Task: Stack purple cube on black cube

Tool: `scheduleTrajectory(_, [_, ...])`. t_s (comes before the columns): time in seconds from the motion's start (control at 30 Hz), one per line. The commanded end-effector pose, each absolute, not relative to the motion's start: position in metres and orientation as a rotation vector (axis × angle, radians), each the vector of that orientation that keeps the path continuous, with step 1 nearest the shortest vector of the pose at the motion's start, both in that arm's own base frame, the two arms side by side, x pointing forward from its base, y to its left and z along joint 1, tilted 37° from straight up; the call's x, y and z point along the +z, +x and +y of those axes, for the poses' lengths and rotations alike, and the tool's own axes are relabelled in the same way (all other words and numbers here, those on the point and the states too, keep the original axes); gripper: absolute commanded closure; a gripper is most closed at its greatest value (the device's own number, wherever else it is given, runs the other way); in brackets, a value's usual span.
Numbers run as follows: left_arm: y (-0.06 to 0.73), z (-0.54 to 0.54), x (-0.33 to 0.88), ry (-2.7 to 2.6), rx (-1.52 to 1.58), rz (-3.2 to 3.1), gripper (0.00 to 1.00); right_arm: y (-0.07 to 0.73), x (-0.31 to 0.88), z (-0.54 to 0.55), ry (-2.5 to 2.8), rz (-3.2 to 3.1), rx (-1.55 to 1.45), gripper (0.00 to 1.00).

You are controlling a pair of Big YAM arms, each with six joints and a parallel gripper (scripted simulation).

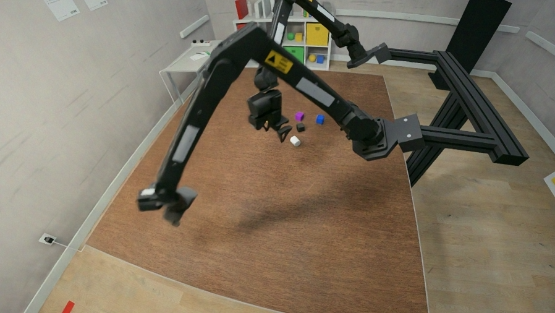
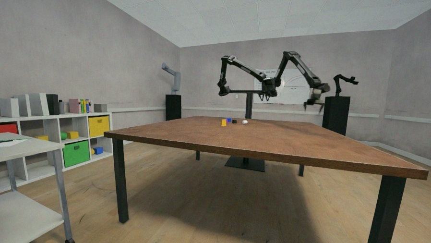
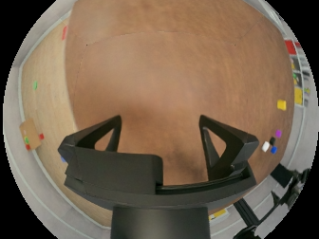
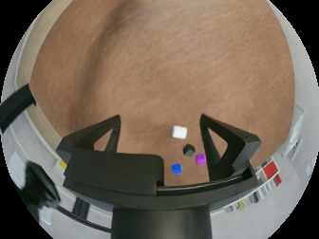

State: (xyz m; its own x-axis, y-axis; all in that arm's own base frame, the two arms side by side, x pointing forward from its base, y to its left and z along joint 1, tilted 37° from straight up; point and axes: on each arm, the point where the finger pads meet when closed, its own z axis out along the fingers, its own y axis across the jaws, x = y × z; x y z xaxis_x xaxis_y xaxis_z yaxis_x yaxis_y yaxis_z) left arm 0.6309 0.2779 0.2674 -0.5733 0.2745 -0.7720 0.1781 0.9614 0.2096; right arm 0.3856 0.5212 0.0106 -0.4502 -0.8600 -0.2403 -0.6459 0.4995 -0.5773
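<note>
The purple cube [image 1: 299, 115] sits on the brown table just behind the black cube [image 1: 300, 127], a small gap apart. In the right wrist view the black cube [image 4: 188, 149] and the purple cube [image 4: 200, 160] lie below, between the fingers' line of sight. My right gripper [image 1: 281, 132] hangs open and empty well above the table, a little to the side of both cubes; it also shows in the right wrist view [image 4: 159, 123]. My left gripper [image 1: 172, 211] is open and empty, high up and far from the cubes near the table's other end; it also shows in the left wrist view [image 3: 159, 125].
A blue cube [image 1: 319, 119] lies beside the purple cube. A white cylinder [image 1: 295, 140] lies on its side in front of the black cube. A yellow cube [image 2: 223, 122] stands near the group. The arms' black frame [image 1: 466, 116] stands at the table's edge.
</note>
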Motion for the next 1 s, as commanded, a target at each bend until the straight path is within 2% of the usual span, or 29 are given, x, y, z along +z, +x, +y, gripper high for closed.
scheduleTrajectory(0.0, [0.632,0.248,0.267,0.372,0.167,2.136,0.0,0.412,0.028,0.501,-1.247,2.184,-0.519,0.0])
scheduleTrajectory(0.5, [0.522,-0.002,0.059,0.637,0.139,2.034,0.0,0.367,-0.049,0.299,-1.514,1.895,-0.422,0.0])
scheduleTrajectory(0.57, [0.522,-0.002,0.059,0.637,0.139,2.034,0.0,0.367,-0.049,0.299,-1.514,1.895,-0.422,0.0])
scheduleTrajectory(0.77, [0.471,-0.096,-0.007,0.754,0.153,1.973,0.0,0.337,-0.096,0.203,-1.645,1.794,-0.373,0.0])
scheduleTrajectory(0.97, [0.452,-0.155,-0.042,0.819,0.168,1.914,0.0,0.319,-0.115,0.147,-1.697,1.726,-0.316,0.0])
